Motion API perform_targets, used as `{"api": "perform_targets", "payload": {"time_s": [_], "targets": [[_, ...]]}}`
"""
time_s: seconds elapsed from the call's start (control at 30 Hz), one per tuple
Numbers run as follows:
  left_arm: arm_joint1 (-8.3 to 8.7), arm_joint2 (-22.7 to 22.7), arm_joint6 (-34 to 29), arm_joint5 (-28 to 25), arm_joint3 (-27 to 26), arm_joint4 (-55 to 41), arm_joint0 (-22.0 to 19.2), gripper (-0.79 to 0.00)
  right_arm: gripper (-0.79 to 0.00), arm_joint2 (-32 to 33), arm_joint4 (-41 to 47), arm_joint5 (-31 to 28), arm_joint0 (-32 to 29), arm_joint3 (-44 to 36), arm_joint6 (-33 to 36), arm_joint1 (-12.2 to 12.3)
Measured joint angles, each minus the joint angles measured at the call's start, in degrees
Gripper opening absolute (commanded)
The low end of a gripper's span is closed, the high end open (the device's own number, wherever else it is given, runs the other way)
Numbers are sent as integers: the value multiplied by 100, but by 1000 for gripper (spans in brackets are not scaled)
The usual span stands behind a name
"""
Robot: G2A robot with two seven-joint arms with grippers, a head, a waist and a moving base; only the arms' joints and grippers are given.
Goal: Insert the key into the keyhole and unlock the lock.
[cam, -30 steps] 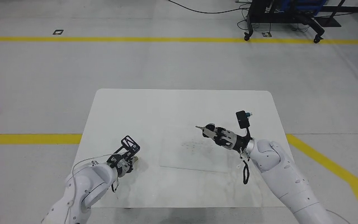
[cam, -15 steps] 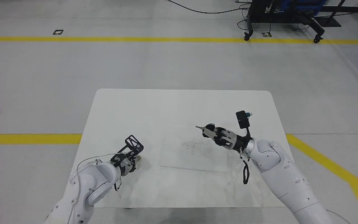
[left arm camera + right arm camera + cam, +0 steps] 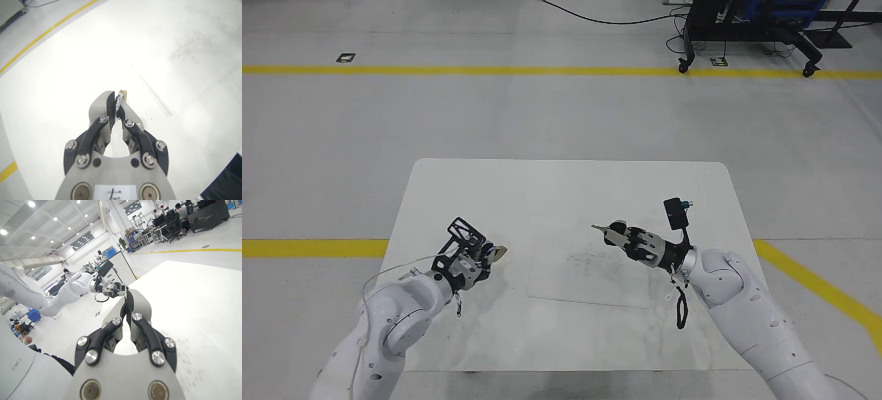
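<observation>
Top view puts the left pincer [image 3: 482, 258] over the left front part of the white tabletop [image 3: 562, 190], pointing toward the middle. The lock [image 3: 497, 253] shows as a small brass piece at its tip. From the left wrist view, the left pincer [image 3: 117, 97] is clamped on the lock [image 3: 123, 94]: the black pads [image 3: 110, 106] press from both sides on the silver shackle [image 3: 117, 103], and the brass body pokes out just past the fingertips. The lock hangs clear of the surface. Between the two arms a thin pale sheet [image 3: 587, 280] lies flat on the tabletop, with faint grey smudges near its middle. To the right of it the right pincer [image 3: 617, 236] is held over the right half of the tabletop, aimed back at the lock and well apart from it. It is closed on the key [image 3: 599, 230], whose slim metal blade sticks out beyond the fingertips toward the left arm. In the right wrist view the right pincer [image 3: 129, 294] has its ribbed pads pressed together, and the key itself is too thin to make out there; farther off, the left arm and its pincer [image 3: 113, 289] face this way across the tabletop.
</observation>
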Motion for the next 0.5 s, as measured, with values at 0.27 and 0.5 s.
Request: {"api": "perform_targets", "payload": {"time_s": [0.27,0.5], "targets": [[-1,-1,23,7,19,-5,-4,-785,-785,0,0,0,0,0,0,0],[-107,173,612,-1112,1450,-2276,-661,-785,-785,0,0,0,0,0,0,0]]}}
